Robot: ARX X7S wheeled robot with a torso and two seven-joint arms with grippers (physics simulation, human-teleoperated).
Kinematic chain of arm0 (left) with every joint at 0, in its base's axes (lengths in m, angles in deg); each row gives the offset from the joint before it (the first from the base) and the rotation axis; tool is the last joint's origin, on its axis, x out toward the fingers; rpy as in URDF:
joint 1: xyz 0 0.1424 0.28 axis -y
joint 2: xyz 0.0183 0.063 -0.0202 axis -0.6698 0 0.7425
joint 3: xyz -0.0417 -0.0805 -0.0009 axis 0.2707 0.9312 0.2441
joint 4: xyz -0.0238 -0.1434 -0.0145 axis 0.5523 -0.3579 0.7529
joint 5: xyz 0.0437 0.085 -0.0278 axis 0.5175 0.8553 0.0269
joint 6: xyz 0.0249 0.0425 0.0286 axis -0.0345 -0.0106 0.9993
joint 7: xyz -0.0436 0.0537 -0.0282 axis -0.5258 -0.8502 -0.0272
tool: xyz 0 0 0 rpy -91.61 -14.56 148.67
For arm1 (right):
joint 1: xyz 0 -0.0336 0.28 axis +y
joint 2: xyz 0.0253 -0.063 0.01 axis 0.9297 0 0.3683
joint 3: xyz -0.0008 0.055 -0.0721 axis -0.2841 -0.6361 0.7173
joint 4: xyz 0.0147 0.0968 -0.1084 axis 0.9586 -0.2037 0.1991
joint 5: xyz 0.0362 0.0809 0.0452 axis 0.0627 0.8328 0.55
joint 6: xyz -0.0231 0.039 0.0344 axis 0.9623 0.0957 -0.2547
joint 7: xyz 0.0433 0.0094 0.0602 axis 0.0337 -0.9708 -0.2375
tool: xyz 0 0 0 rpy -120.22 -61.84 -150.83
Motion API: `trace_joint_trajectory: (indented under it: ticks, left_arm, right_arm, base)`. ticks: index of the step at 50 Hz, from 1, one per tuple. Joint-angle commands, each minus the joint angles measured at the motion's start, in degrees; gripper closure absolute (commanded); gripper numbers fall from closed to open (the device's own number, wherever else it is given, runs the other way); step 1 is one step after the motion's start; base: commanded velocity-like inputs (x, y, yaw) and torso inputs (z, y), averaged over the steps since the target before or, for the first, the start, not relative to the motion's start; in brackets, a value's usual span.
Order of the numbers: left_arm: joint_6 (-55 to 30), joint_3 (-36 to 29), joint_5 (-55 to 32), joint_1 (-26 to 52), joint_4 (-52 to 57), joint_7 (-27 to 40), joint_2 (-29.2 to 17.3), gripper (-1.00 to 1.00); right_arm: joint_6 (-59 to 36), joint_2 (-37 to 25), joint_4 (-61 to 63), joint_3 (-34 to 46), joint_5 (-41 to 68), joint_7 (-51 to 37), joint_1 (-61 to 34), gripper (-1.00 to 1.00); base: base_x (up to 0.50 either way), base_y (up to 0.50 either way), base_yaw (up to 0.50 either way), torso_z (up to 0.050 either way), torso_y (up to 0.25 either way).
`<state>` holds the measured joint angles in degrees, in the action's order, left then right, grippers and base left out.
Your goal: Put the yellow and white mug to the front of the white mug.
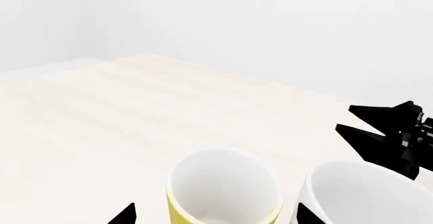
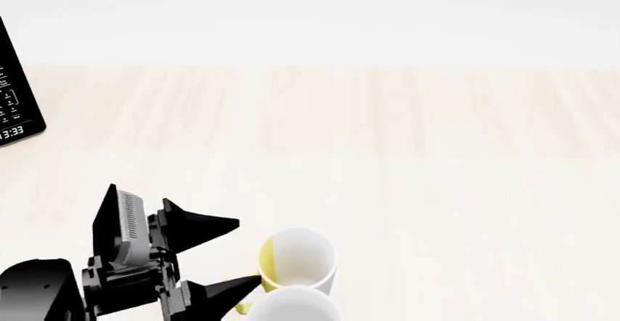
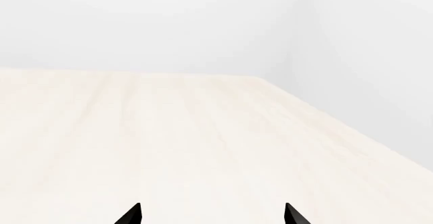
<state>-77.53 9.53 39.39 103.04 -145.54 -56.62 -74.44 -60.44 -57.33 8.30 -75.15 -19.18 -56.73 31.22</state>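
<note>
**Beside the left gripper, two mugs**

At the table's (image 2: 436,161) near edge the left gripper (image 2: 228,256) stands wide open, empty, just beside the yellow and white mug (image 2: 295,259). Its wrist view alone shows the white mug (image 1: 365,193) clearly. The right gripper (image 3: 213,215) is spread over bare wood.

White mug (image 2: 290,308) cut by head view's edge

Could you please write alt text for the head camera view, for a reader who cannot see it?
The left tool, jaws spread open, sits beside a yellow and white mug on a pale wooden table. The rim of a white mug shows at the bottom edge, touching or overlapping it, and a black device is at the far left.
</note>
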Motion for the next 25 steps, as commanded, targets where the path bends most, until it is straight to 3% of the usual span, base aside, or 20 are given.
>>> trace_joint_trajectory:
  ticks: [1,10,16,25]
  left_arm:
    - [-0.3,5.2,-2.1,0.9,0.0,-5.5,-0.9,-1.0]
    - [-3.0,10.1,-5.7,1.5,2.0,-8.5,-1.9,-1.0]
    - [-19.8,12.0,-9.6,-11.3,34.3,-4.8,-1.5,-1.0]
    - [-23.7,15.0,-10.4,-18.1,49.0,3.3,-1.2,-1.0]
  right_arm:
    - [0.4,-0.2,0.6,-0.3,0.6,-0.2,0.5,-1.0]
    - [0.2,-0.5,1.6,-0.4,0.9,-0.4,0.8,-1.0]
    - [-0.2,-1.1,5.7,-1.4,1.5,-1.4,2.8,-1.0]
    - [-0.6,-1.9,11.5,-2.5,1.9,-2.5,5.6,-1.0]
  base:
    - [0.0,0.0,0.0,0.0,0.0]
    - [0.0,0.0,0.0,0.0,0.0]
    - [0.0,0.0,0.0,0.0,0.0]
    - [0.0,0.0,0.0,0.0,0.0]
